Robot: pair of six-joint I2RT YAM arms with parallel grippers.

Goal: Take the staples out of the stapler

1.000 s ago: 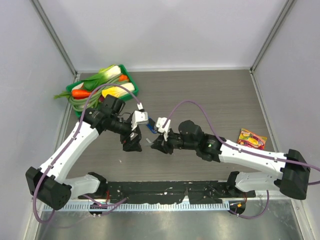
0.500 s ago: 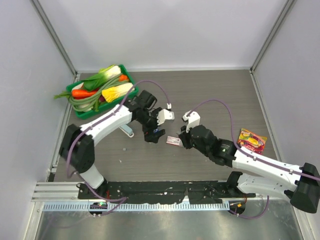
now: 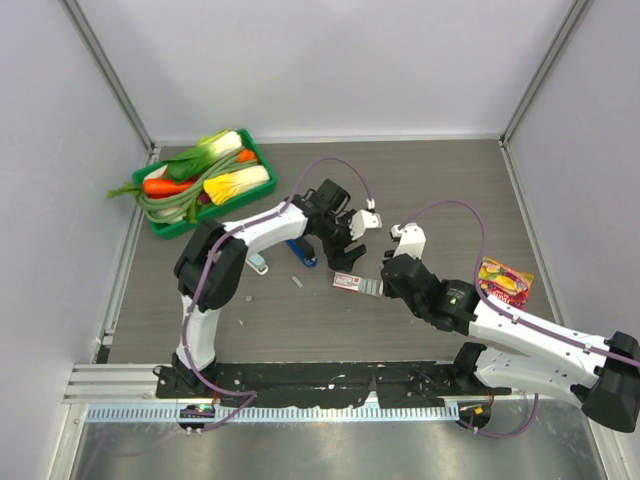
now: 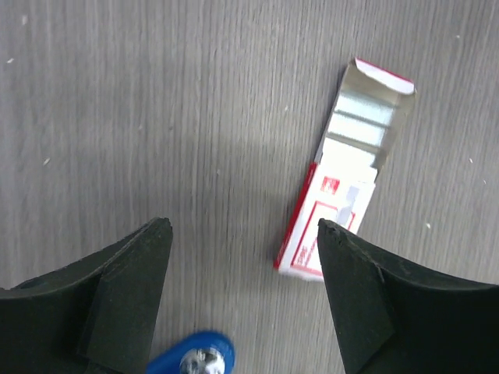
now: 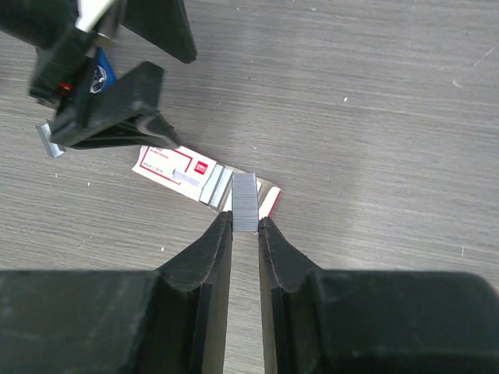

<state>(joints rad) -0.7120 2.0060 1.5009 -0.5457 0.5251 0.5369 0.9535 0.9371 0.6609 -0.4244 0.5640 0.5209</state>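
Observation:
My right gripper [image 5: 245, 220] is shut on the staples [image 5: 245, 201], a short silvery-grey strip that sticks out past its fingertips, just above the open end of a red and white staple box [image 5: 178, 172]. In the top view this gripper [image 3: 380, 287] is at the box's [image 3: 346, 281] right end. My left gripper [image 4: 243, 230] is open and empty, hovering over the table with the box [image 4: 343, 187] under its right finger. The blue stapler [image 3: 301, 251] lies just left of it, its tip showing in the left wrist view [image 4: 192, 358].
A second, pale stapler [image 3: 258, 265] and a small grey piece [image 3: 297, 283] lie left of the box. A green tray [image 3: 158, 222] of vegetables stands at the back left. A colourful packet [image 3: 503, 277] lies at the right.
My left gripper has moved right, from over the blue stapler to above the box. My right gripper has shifted slightly right, still by the box's end.

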